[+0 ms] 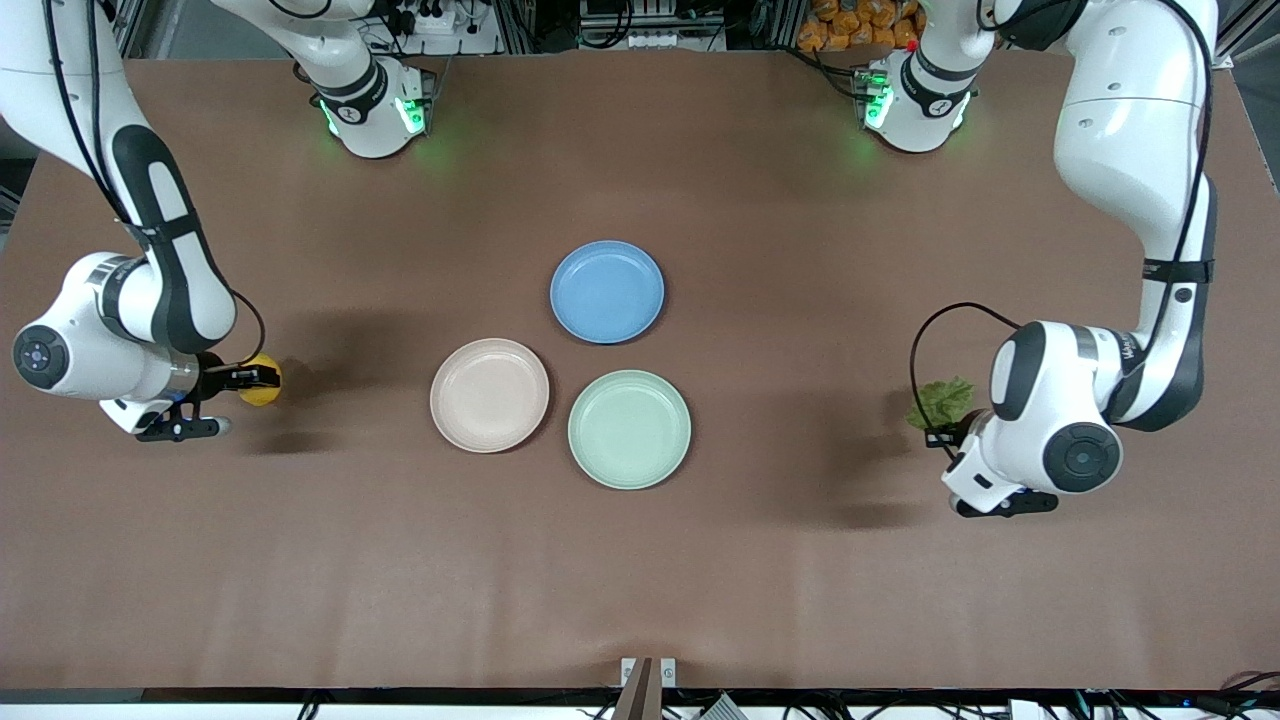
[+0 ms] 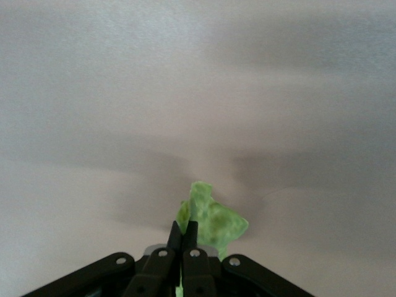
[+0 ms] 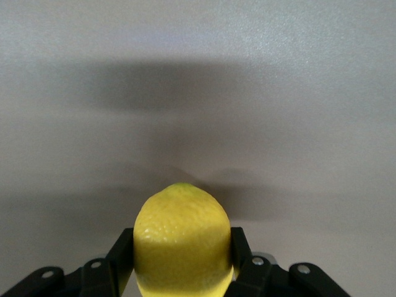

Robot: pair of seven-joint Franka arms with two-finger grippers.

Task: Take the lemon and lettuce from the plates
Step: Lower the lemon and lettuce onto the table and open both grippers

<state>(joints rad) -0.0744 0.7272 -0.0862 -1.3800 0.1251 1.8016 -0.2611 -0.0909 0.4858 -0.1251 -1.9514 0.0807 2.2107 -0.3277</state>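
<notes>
My right gripper (image 1: 258, 380) is shut on the yellow lemon (image 1: 261, 381) over bare table at the right arm's end; in the right wrist view the lemon (image 3: 181, 238) fills the gap between the black fingers (image 3: 240, 247). My left gripper (image 1: 940, 418) is shut on the wrinkly green lettuce (image 1: 940, 401) over bare table at the left arm's end; the leaf (image 2: 213, 221) sticks out past the closed fingertips (image 2: 184, 234). The beige-pink plate (image 1: 489, 395) and the mint green plate (image 1: 629, 428) lie side by side at mid-table, both bare.
A blue plate (image 1: 607, 291) lies farther from the front camera than the two pale plates, also bare. The brown table (image 1: 640, 580) stretches wide around them. Both arm bases stand along the edge farthest from the front camera.
</notes>
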